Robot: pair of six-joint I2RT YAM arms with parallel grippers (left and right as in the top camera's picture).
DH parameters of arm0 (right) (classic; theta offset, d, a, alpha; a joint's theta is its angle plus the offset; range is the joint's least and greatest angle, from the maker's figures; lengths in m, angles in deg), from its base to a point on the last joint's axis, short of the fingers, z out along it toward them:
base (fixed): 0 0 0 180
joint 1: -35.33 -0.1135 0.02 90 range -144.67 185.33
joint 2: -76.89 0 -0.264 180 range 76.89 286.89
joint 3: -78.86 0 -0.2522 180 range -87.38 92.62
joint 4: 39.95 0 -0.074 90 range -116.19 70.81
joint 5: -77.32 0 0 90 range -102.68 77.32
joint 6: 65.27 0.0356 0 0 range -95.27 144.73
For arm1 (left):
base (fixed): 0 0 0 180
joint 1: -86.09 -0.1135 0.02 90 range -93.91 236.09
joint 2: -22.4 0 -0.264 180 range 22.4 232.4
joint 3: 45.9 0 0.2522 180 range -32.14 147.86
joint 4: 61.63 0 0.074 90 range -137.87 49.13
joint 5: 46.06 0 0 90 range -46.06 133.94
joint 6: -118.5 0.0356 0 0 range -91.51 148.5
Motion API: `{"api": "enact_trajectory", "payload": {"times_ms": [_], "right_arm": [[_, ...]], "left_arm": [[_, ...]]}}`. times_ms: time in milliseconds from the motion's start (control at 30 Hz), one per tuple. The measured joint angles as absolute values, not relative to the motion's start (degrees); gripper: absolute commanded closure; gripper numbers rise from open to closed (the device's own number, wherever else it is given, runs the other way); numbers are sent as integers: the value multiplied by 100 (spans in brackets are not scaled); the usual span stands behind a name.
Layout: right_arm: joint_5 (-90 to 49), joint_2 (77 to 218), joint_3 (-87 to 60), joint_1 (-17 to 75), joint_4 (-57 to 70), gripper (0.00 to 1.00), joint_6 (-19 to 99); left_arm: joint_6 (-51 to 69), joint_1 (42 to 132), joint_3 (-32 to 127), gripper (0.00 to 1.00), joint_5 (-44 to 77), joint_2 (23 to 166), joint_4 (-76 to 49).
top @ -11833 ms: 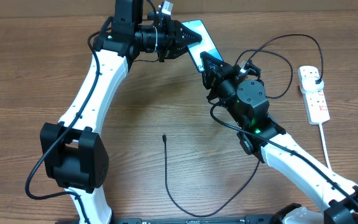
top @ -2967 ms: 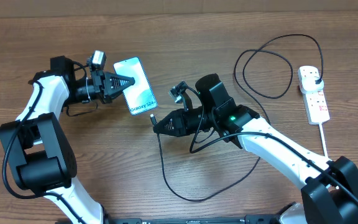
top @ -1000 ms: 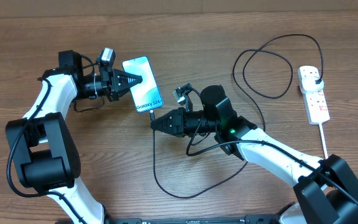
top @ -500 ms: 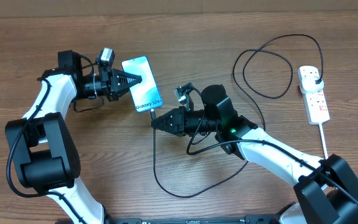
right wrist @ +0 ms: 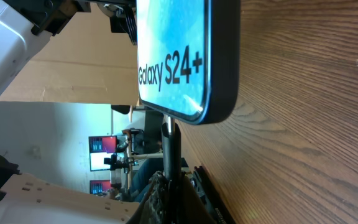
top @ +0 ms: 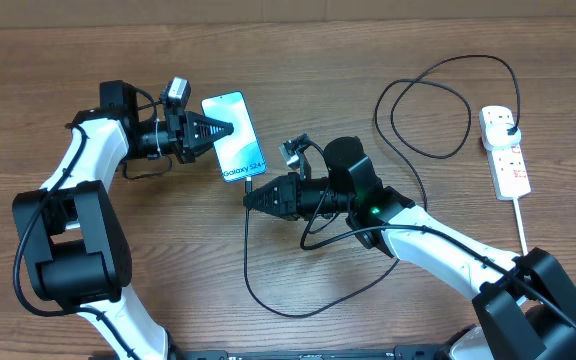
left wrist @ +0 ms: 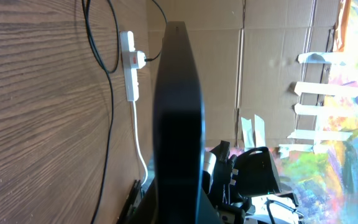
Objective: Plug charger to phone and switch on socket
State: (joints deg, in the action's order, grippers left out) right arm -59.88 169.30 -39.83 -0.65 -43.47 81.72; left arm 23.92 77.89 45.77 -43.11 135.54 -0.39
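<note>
My left gripper [top: 208,131] is shut on the phone [top: 234,150], holding it off the table with its light-blue screen up. In the left wrist view the phone [left wrist: 179,124] shows edge-on as a dark slab. My right gripper [top: 250,198] is shut on the charger's black connector tip [right wrist: 170,146], which meets the phone's bottom edge [right wrist: 185,62] by the "Galaxy S24+" text. The charger cable [top: 258,290] loops over the table to its plug head [top: 509,127] in the socket [top: 505,155], a white strip with red switches at the right.
A second cable loop [top: 428,105] lies right of centre, between my right arm and the socket. The socket's thick white cord [top: 524,235] runs toward the front right. A cardboard wall stands behind the table.
The phone has moved well to the left and toward the connector. The connector tip, lying on the table away from the phone before, now meets it. My right gripper has moved left and down.
</note>
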Motion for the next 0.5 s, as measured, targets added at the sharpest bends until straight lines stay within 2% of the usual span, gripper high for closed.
{"api": "enact_trajectory", "payload": {"times_ms": [500], "right_arm": [[-5988, 16930, -3983, -65, -4340, 96, 8172]], "left_arm": [[2392, 7786, 4577, 96, -4313, 13554, -100]]}}
